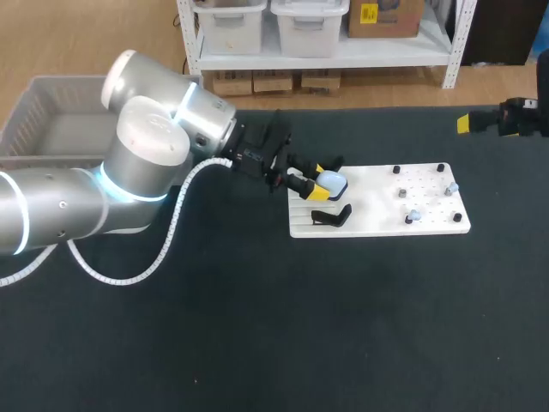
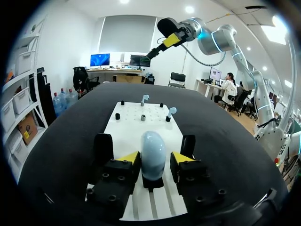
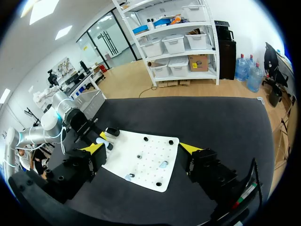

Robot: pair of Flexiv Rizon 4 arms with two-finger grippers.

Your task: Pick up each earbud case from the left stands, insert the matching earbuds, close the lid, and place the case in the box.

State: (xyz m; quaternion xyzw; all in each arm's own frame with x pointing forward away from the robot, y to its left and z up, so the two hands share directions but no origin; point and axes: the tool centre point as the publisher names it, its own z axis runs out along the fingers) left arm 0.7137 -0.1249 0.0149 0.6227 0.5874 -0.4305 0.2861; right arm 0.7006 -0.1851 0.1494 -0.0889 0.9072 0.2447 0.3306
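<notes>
Spread, straddling and not pinching: left gripper with a yellow tip on either side of the pale earbud case, seemingly one tip against the shell and a sliver of gap at the other. Case upright on its black stand, at the near end of the white board.

Looks like the pick itself as the step in hand. Best to close slowly and evenly, centred on that rounded shell so as not to squirt it sideways. Then lift straight up off the stand before swinging anywhere.

Further out, one earbud and another on pegs at the board's far end, well apart from the case. Out wide, right gripper gaping open, holding nothing, well clear of the board. Off to the left, grey box waiting.
</notes>
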